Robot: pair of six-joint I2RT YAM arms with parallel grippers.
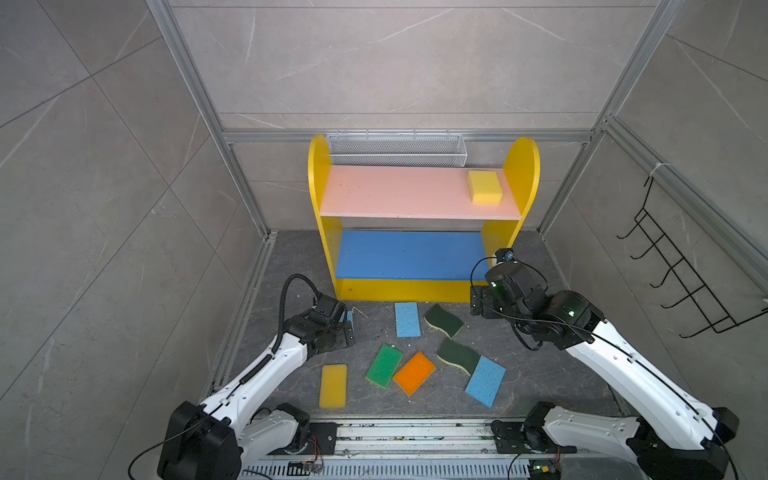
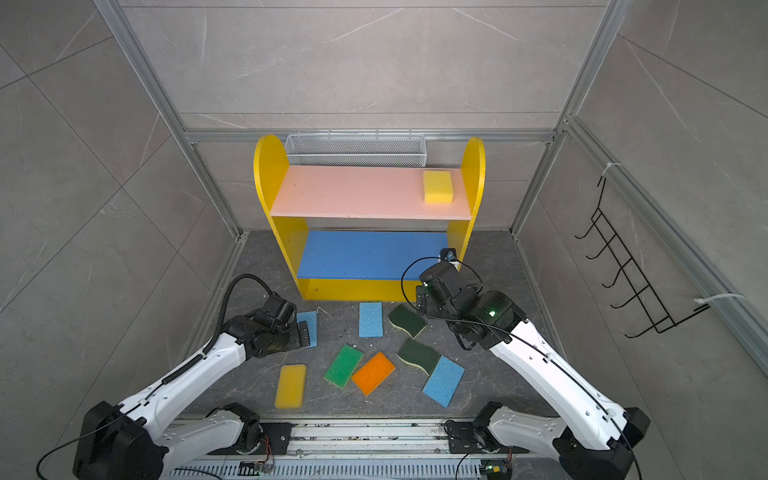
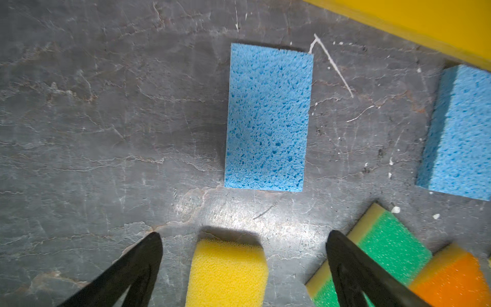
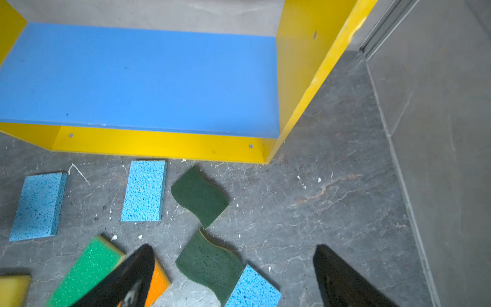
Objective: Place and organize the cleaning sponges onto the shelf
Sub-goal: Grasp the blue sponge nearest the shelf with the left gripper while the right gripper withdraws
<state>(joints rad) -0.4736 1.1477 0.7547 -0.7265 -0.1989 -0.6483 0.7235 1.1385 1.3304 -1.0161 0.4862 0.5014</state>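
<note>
Room to move is widest on the right, where the dark veined stone floor [image 4: 332, 212] lies bare between the shelf [image 1: 521, 166] and the grey side wall [image 4: 438, 133]. We see the shelf standing at the back of the floor, its yellow base [image 4: 159, 146] just behind the nearest sponges. Its pink board [image 1: 395, 191] holds the shelf yellow sponge [image 1: 484, 187], flat at the right end near the round-topped side. Its blue board [image 1: 407, 255] is smooth and painted.

Eight more lie flat on the floor in front. The left blue sponge [image 3: 267, 119] and the middle blue sponge [image 1: 407, 319], both coarse and open-pored, sit close to the base, apart from each other. The far wavy sponge [image 1: 443, 320], dark green scouring felt with an S-shaped edge, lies just beside the middle one. The near wavy sponge [image 1: 458, 356] touches the right blue sponge [image 1: 485, 381]. The green sponge [image 1: 384, 365] and the orange sponge [image 1: 414, 373], speckled tops over yellow foam, meet edge to corner. The floor yellow sponge [image 1: 333, 386], fine-pored with rounded corners, lies alone to the left.

Our left gripper [image 3: 243, 235] hovers near the left blue sponge, black fingers [image 3: 138, 265] spread wide, gripping nothing. Our right gripper [image 4: 235, 248] hangs by the shelf's right front corner, fingers [image 4: 342, 279] also wide apart and empty.
</note>
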